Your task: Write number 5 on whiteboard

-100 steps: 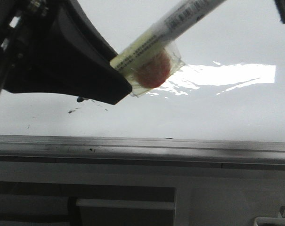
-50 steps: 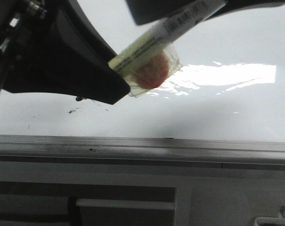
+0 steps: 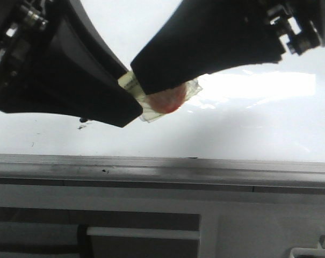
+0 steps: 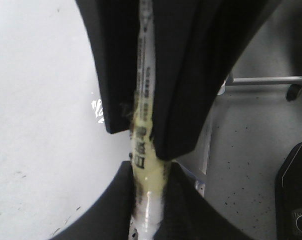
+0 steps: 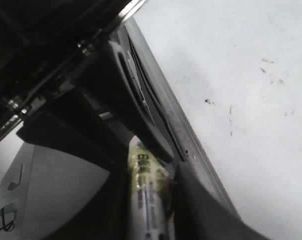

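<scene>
The whiteboard [image 3: 259,129] lies flat, glossy white with a bright glare and faint dark smudges [image 3: 84,126]. No drawn number 5 shows on it. A white marker [image 3: 127,80] with a yellowish label and a taped red patch [image 3: 170,99] is held above the board near its front edge. My left gripper [image 3: 131,99] is shut on the marker [image 4: 143,160]. My right gripper [image 3: 151,75] has come in from the upper right, and its fingers are closed around the same marker [image 5: 143,175], just beyond the left fingers. The marker's tip is hidden.
The board's grey metal frame edge [image 3: 162,164] runs along the front, with a grey cabinet face [image 3: 232,231] below. In the left wrist view a speckled floor [image 4: 250,165], a chair caster [image 4: 293,92] and a black object [image 4: 295,190] lie beside the board.
My right gripper has moved in from the upper right and now covers the marker's upper part. The left gripper and the marker have shifted only slightly.
</scene>
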Tool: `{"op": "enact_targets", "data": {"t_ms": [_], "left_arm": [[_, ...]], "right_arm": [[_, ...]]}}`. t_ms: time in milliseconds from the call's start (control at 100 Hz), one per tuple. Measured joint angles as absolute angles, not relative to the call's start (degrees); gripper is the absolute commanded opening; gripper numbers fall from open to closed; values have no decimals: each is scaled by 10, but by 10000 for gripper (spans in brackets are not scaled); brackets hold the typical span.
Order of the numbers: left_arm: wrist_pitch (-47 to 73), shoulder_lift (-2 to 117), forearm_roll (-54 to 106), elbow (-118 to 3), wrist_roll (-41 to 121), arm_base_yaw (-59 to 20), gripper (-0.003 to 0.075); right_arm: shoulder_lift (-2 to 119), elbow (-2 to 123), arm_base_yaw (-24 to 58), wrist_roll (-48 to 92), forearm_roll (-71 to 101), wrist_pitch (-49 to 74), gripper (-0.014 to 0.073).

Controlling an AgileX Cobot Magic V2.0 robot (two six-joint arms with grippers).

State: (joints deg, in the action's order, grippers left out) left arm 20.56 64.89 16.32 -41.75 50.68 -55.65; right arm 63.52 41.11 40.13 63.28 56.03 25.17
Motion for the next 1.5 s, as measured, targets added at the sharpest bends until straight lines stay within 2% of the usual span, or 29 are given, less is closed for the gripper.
{"op": "enact_targets", "data": {"t_ms": [70, 190, 240, 300, 420, 560, 700, 760, 840, 1040, 1500], "left_arm": [[206, 649, 171, -418, 507, -557, 160], [204, 646, 200, -418, 507, -557, 470], [202, 637, 214, -418, 507, -557, 551], [201, 621, 226, -420, 501, -557, 584], [202, 568, 230, -420, 467, -552, 547], [206, 488, 228, -417, 405, -514, 424], [206, 403, 225, -380, 325, -449, 223], [206, 368, 225, -359, 295, -420, 101], [207, 333, 225, -333, 274, -389, -19], [209, 289, 244, -292, 257, -338, -20], [210, 288, 258, -290, 256, -333, -20]], "right_arm": [[635, 411, 401, 633, 560, 252, -63], [635, 412, 403, 634, 564, 251, -63], [635, 412, 404, 634, 567, 251, -63], [634, 412, 405, 633, 567, 243, -63], [621, 413, 405, 633, 541, 224, -63], [607, 414, 405, 633, 525, 185, -63], [606, 415, 391, 633, 523, 151, -63], [606, 416, 382, 633, 522, 143, -63], [606, 416, 372, 633, 512, 136, -63], [606, 416, 344, 632, 494, 123, -63], [636, 419, 290, 632, 494, 104, -63]]}}
